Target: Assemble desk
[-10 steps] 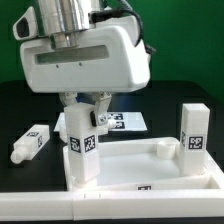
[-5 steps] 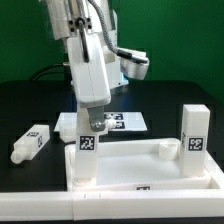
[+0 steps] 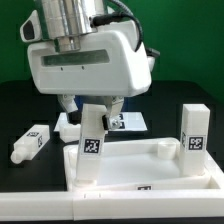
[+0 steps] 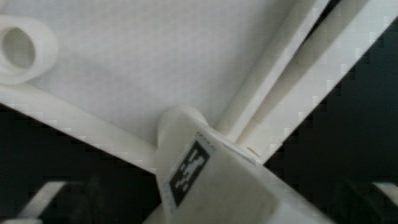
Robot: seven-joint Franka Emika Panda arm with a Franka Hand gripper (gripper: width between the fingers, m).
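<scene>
Jaws spread apart on the gripper (image 3: 92, 104), straddling the tilted leg (image 3: 91, 142) at the panel (image 3: 150, 168) corner on the exterior view's left, second leg (image 3: 193, 130) upright at the right rim, open panel floor between, third leg (image 3: 30, 144) lying on the table (image 3: 15, 110) beyond the edge.

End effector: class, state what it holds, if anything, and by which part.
Nothing. The end effector is open, its fingers apart on either side of the tilted leg, with gaps showing in the wrist view.

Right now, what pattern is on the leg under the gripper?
A black-and-white square tag on the white leg; the exterior view shows it best.
</scene>
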